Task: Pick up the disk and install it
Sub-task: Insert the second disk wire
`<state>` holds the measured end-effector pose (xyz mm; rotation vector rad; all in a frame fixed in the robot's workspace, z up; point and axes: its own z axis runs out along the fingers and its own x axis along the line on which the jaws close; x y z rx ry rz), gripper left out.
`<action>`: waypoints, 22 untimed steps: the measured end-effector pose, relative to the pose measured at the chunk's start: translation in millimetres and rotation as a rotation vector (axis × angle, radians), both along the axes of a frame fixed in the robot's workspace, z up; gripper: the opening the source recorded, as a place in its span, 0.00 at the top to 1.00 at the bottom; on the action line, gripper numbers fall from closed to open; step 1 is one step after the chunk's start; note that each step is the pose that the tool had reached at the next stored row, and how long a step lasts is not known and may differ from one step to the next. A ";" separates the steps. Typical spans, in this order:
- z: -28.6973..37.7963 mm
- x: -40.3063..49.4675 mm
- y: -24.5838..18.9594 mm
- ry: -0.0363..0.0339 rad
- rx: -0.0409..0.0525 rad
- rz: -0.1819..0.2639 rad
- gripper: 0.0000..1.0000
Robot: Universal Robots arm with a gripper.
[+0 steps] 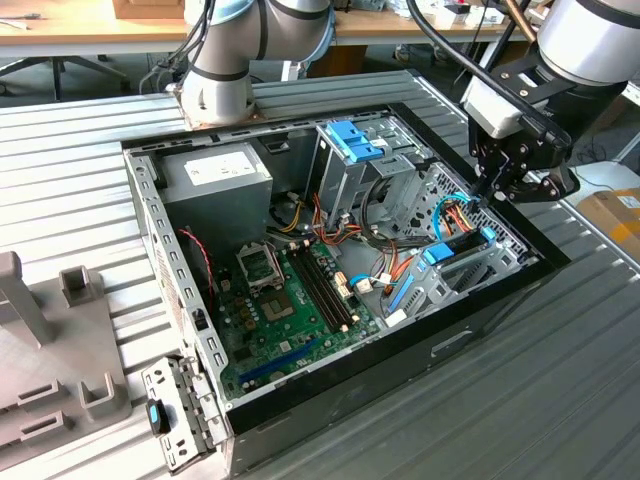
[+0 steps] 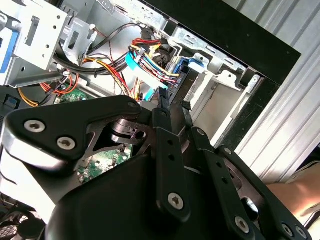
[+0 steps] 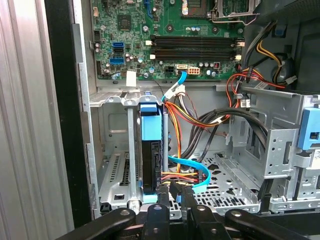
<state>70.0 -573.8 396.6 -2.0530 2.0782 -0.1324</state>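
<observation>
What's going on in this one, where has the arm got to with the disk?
The arm's gripper is down at the open computer case, at the drive bay on the exterior view's right. The disk, with its blue carrier rail, stands on edge in that bay. In the first wrist view the fingertips sit close together at the disk's end, beside the orange and blue cables; whether they grip it is unclear.

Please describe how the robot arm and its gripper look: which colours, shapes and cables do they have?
The arm is made of thick, round, silver-grey segments; a second arm of the same look has a pale blue cap at a joint. Black cables run along it toward the wrist, where a white box sits. The gripper is matt black, built of flat linkage bars joined by silver screws, ending in narrow fingers.
</observation>
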 end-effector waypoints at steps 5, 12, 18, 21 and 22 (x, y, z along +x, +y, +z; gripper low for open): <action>0.0 0.0 0.0 0.0000 0.0000 0.000 0.68; -10.0 0.0 2.6 0.0007 0.0003 0.000 0.60; -13.6 14.6 13.2 0.0096 0.0000 0.000 0.60; -14.5 14.6 9.9 0.0100 0.0000 0.000 0.60; -15.3 14.6 9.4 0.0102 0.0003 0.000 0.60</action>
